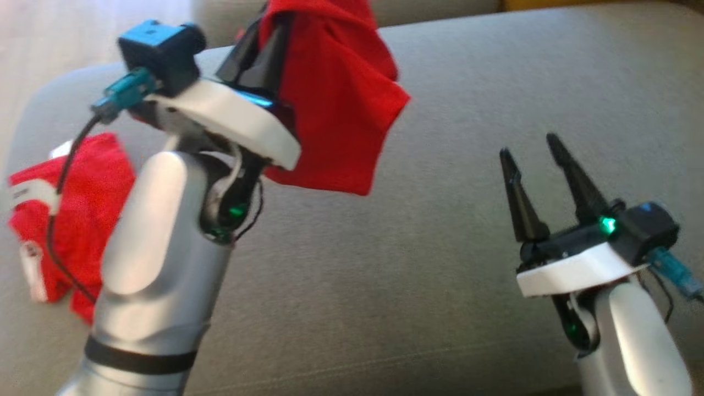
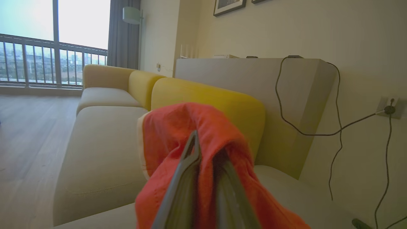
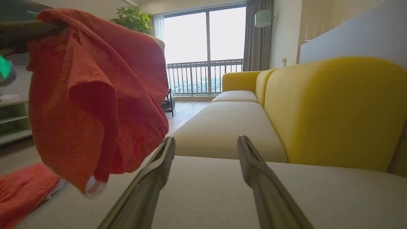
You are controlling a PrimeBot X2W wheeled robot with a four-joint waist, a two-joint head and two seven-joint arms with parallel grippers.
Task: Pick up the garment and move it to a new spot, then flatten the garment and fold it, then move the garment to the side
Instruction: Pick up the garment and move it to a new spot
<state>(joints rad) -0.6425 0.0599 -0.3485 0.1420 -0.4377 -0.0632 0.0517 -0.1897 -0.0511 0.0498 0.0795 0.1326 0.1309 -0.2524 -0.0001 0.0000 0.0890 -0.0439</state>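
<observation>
The garment [image 1: 341,93] is a red cloth that hangs bunched in the air above the grey sofa seat [image 1: 440,264]. My left gripper [image 1: 264,44] is raised at the upper left and shut on its top folds, with the fingertips buried in the fabric. In the left wrist view the garment [image 2: 178,127] drapes over both fingers of that gripper [image 2: 206,149]. My right gripper [image 1: 528,147] stands open low at the right, apart from the cloth, with nothing in it. The right wrist view shows the garment [image 3: 95,79] dangling to the left of the open right gripper [image 3: 206,140].
A second red cloth [image 1: 82,203] with white labels lies crumpled on the seat's left end, also the red cloth [image 3: 22,187] at the lower left. A yellow backrest [image 3: 334,111] runs along the far side. Wooden floor [image 2: 28,143] lies beyond the sofa's end.
</observation>
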